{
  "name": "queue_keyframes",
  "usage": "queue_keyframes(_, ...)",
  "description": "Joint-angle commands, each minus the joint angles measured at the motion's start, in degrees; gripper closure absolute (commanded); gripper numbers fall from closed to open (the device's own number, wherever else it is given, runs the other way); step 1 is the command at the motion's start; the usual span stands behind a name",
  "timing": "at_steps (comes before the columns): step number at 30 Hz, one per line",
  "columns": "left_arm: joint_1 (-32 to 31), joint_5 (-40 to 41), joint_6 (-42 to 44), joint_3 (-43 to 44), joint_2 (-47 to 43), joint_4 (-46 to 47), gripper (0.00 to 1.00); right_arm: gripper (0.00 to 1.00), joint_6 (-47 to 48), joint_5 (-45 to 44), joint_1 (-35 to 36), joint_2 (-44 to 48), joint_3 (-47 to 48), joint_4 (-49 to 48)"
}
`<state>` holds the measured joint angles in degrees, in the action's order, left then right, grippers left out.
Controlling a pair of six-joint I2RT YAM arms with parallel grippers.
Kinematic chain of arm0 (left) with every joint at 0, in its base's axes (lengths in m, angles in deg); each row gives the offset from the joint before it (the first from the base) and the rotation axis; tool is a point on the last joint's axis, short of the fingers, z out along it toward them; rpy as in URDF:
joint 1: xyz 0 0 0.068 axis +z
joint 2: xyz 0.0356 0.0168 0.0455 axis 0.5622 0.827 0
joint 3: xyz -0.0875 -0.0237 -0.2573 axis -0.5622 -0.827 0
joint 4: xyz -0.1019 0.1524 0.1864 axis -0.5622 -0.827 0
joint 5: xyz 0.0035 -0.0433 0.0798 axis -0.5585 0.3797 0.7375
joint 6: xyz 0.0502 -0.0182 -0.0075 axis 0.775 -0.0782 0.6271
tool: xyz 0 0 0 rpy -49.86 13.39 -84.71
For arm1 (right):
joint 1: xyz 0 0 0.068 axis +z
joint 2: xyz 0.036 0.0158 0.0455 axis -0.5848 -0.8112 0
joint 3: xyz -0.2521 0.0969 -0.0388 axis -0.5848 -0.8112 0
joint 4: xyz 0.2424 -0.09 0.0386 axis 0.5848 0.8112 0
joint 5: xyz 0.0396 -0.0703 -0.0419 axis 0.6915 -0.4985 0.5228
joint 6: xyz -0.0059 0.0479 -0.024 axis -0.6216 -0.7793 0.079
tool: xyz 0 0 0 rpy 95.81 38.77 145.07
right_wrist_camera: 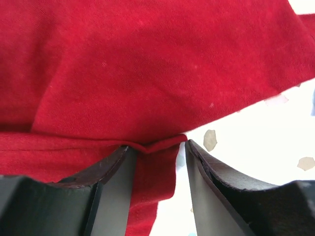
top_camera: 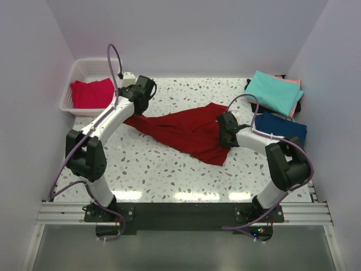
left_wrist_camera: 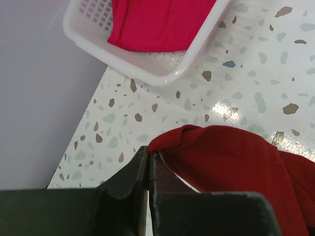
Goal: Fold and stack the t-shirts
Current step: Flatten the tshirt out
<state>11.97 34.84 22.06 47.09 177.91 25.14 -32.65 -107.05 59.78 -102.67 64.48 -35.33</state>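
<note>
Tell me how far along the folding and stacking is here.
Done: teal t-shirt and navy t-shirt lie folded far right. In hand: dark red t-shirt, unfolded, pinched by the shut left hand; the open right hand straddles its edge. Left: pinkish-red t-shirt in the basket.

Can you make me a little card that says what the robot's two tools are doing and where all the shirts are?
Left tool: shut, pinching a corner of the dark red shirt
Right tool: open, with a hem of that shirt between its jaws
Shirt's state: crumpled on the table, not folded
Basket: far left corner, holds a pinkish-red shirt
Far right side: teal shirt folded, navy shirt just nearer than it
</note>
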Motion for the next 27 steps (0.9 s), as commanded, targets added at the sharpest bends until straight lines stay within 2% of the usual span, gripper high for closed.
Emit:
queue_keyframes(1,0.5,0.7,0.5,1.0,-0.5,1.7,1.0,0.52,-0.6,2.5,-0.5,-0.9,-1.0,-3.9)
queue_keyframes(5,0.5,0.7,0.6,0.9,-0.5,1.7,1.0,0.6,-1.3,3.0,-0.5,-0.4,-1.2,-3.8)
queue_keyframes(9,0.6,0.6,0.6,0.9,-0.6,1.7,1.0,0.84,-2.0,0.8,-0.5,0.8,-0.1,-1.9)
queue_keyframes(10,0.6,0.6,0.6,0.8,-0.6,1.7,1.0,0.87,-2.2,0.6,-0.6,1.3,0.2,-1.3)
queue_keyframes(17,0.7,0.6,0.7,0.9,-0.7,1.7,1.0,0.92,-3.0,-2.0,-0.2,5.3,1.8,3.9)
queue_keyframes(20,0.8,0.6,0.7,1.3,-0.7,1.5,1.0,1.0,-3.5,-3.6,0.1,8.2,2.6,5.8)
queue_keyframes(27,0.8,0.3,0.6,3.6,-1.3,0.1,1.0,1.0,-3.1,-7.8,0.2,14.3,8.6,10.5)
